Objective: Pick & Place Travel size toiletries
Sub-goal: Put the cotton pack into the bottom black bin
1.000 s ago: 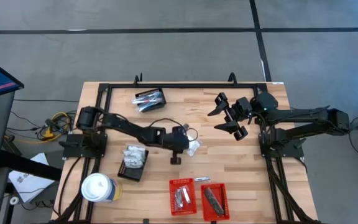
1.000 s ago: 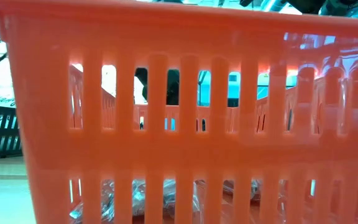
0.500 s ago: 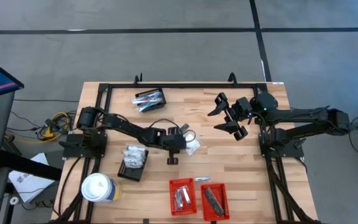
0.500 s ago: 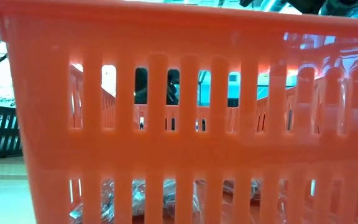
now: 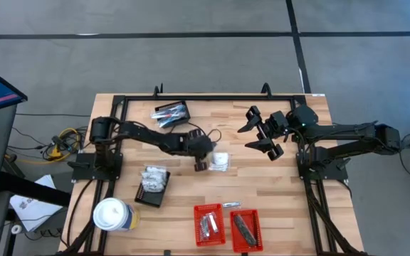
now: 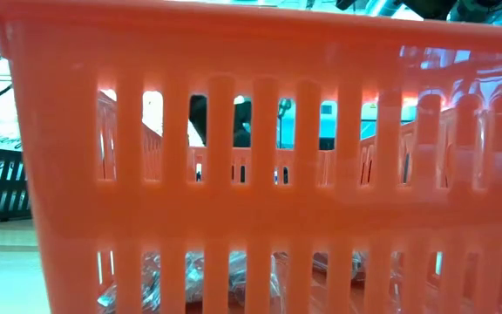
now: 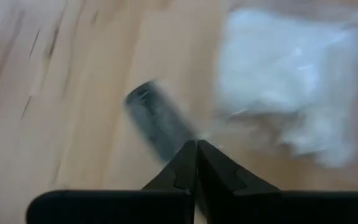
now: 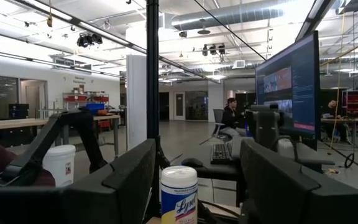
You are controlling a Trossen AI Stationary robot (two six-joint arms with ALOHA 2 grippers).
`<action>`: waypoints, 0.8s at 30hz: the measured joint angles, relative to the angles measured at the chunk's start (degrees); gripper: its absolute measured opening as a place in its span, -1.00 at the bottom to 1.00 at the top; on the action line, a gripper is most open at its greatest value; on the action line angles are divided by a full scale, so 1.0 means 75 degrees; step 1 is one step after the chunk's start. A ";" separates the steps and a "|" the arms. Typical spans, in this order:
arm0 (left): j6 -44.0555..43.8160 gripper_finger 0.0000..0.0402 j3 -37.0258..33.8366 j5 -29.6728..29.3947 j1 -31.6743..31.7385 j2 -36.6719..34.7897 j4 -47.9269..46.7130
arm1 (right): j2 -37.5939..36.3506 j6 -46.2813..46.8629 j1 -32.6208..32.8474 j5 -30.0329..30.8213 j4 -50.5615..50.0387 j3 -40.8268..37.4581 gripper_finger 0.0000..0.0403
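My left gripper (image 7: 196, 146) is shut and slants down at the middle of the table (image 5: 203, 156). Just past its tips a slim dark grey stick (image 7: 157, 121) lies on the wood. A white clear-wrapped packet (image 7: 284, 74) lies beside the stick, and the high view shows it too (image 5: 220, 161). More toiletries fill two black baskets (image 5: 171, 114) (image 5: 153, 183) and two red baskets (image 5: 208, 224) (image 5: 245, 229). My right gripper (image 5: 264, 132) hangs open, raised above the table's right side and holding nothing. My left gripper's shut fingertips (image 7: 188, 155) reach the stick's near end (image 7: 178, 142), coming at it slanting down from the table's left. The stick runs away from the tips along the wood. Whether the tips pinch that end, press on it or only stand next to it, I cannot tell.
A large white lidded cup (image 5: 112, 213) stands at the near left. A small loose item (image 5: 231, 205) lies above the red baskets. In the low view a red basket's slotted wall (image 6: 251, 174) fills the picture. Bare wood lies between the packet and my right arm.
My left gripper has swung toward the table's far edge, mostly in the last half second, staying shut. The small dark stick at its tips has gone that way with it. The white packet now lies just to the right of the gripper.
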 joint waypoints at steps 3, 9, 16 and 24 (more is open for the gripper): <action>0.0200 -0.96 0.0000 0.0010 -0.0499 -0.0043 0.0202 | 0.0000 -0.0003 0.0000 0.0001 -0.0006 0.0000 0.14; 0.0381 -0.96 0.0000 0.0548 -0.1418 -0.0040 0.0487 | 0.0000 -0.0003 0.0000 0.0000 -0.0006 0.0000 0.14; 0.0164 -0.96 0.0002 0.0630 -0.1355 -0.0004 0.0510 | 0.0000 0.0000 0.0000 -0.0002 -0.0003 0.0000 0.14; 0.0019 -0.96 -0.0044 0.1108 -0.1148 0.0442 0.0474 | 0.0000 0.0000 0.0000 -0.0002 -0.0006 0.0003 0.14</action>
